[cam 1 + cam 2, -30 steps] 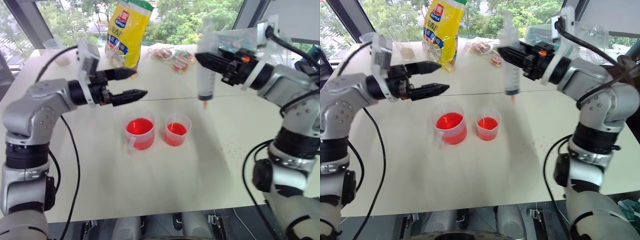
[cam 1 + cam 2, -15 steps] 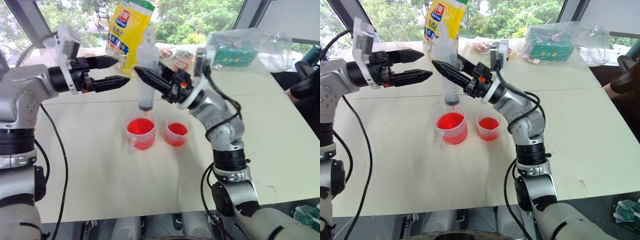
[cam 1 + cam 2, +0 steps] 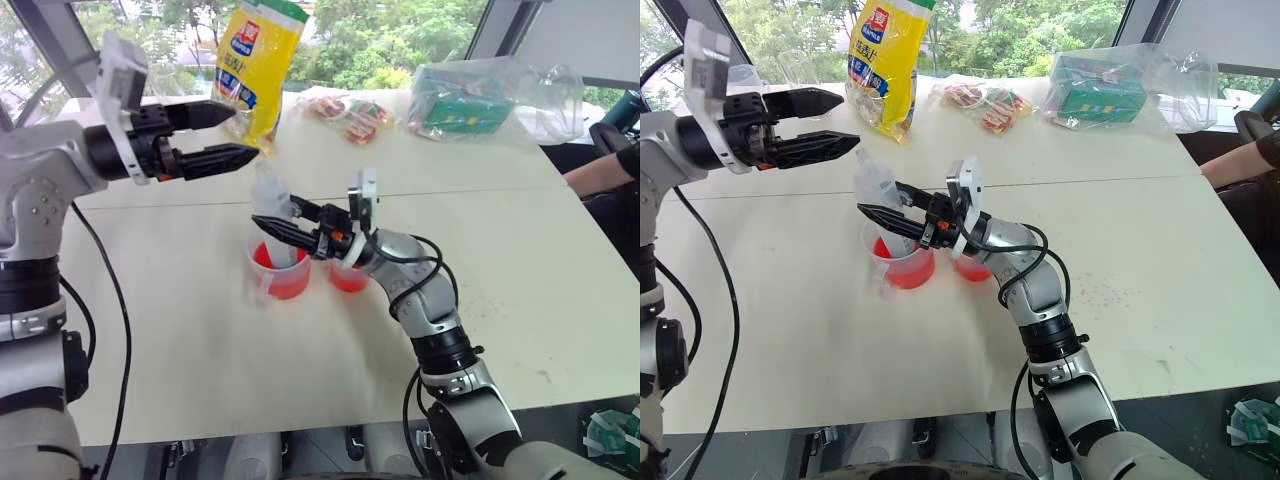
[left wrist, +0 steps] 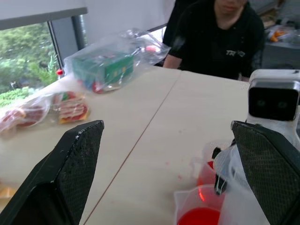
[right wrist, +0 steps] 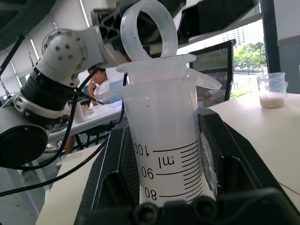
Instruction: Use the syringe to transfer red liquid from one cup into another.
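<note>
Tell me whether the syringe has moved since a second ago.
Yes. The syringe, held in the right gripper, has come down and toward the robot's left, from above the bare table to the right of the smaller cup into the handled cup.

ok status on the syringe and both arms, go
Right gripper jaws shut on syringe, its tip down in the handled cup. Left gripper jaws open, empty, above table. Nothing blocking.

Right hand [image 3: 268, 222] with syringe [image 3: 275, 205] blocks the handled cup [image 3: 278, 270] from above, the handleless cup [image 3: 349, 277] just behind its wrist; below the raised left hand [image 3: 235, 135], bare table [image 3: 170, 300] lies free.
</note>
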